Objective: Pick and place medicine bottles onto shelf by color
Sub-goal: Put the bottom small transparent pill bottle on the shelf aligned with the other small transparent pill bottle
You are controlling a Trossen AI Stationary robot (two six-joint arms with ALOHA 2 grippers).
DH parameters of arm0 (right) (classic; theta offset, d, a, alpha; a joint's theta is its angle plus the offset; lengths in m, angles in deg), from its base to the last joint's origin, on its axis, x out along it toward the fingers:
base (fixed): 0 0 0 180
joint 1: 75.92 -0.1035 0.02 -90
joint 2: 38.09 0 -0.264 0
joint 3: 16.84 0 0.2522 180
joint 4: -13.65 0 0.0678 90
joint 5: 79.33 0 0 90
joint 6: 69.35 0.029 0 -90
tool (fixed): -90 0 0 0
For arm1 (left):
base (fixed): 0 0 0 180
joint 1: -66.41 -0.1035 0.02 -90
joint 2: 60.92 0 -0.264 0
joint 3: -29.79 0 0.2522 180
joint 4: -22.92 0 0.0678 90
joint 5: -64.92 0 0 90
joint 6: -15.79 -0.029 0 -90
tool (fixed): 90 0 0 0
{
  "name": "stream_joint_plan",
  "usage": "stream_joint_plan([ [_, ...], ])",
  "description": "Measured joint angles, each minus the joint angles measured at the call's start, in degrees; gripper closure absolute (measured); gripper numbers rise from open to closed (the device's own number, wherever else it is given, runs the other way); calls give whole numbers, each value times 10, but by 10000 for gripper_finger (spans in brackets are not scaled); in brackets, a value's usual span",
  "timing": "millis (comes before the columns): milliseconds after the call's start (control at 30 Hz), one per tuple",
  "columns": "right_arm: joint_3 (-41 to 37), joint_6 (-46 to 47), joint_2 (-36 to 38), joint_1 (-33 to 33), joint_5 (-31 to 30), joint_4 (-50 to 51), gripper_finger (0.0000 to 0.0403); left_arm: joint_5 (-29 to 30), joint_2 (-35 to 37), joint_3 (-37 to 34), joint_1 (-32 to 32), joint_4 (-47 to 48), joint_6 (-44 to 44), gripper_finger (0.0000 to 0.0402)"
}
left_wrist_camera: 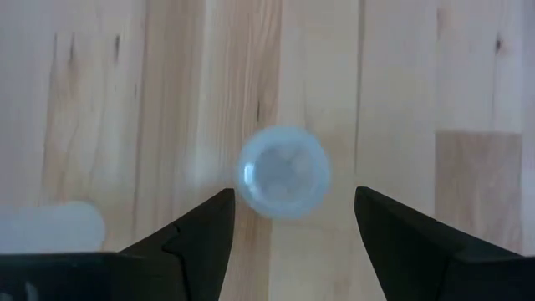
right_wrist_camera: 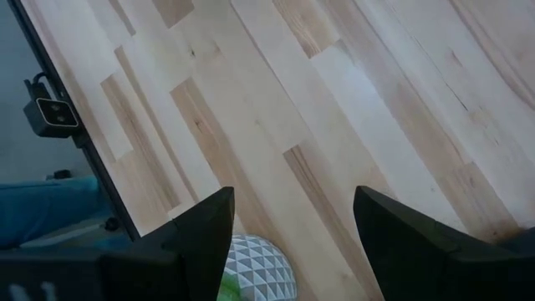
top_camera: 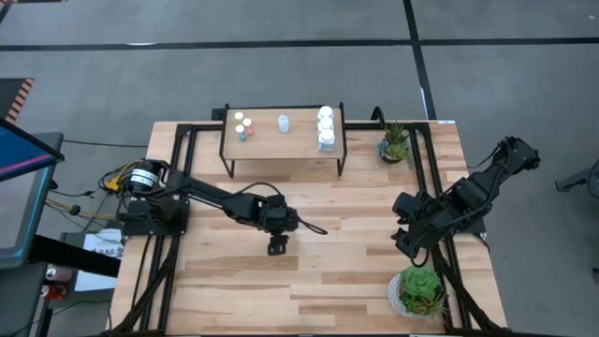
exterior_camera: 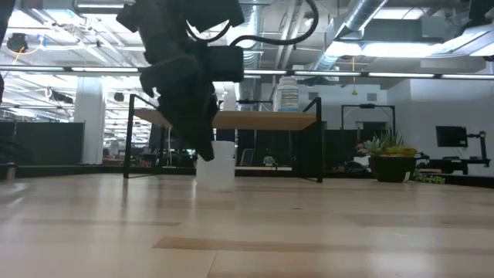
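Observation:
A small pale-blue translucent bottle (left_wrist_camera: 282, 171) stands upright on its base on the tabletop, and it also shows in the low view (exterior_camera: 218, 164). My left gripper (left_wrist_camera: 292, 201) points down over it, open, one finger on each side of the bottle, and I see no touch. In the high view my left gripper (top_camera: 277, 245) hides the bottle. The shelf (top_camera: 284, 140) at the far middle carries small capped bottles (top_camera: 241, 125), a pale-blue bottle (top_camera: 284, 123) and white bottles (top_camera: 325, 128). My right gripper (top_camera: 404, 248) is open and empty at the table's right.
A potted plant (top_camera: 396, 142) stands at the far right beside the shelf. Another plant (top_camera: 419, 290) in a white patterned pot (right_wrist_camera: 259, 267) stands at the near right, close under my right gripper. Bare wood lies between the two arms and along the near edge.

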Motion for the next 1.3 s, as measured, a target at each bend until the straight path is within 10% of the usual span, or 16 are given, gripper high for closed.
stream_joint_plan([
  [1300, 0, 3, 0, 0, 1, 0, 132, 25, -14, 0, -2, -52, 10, 192],
])
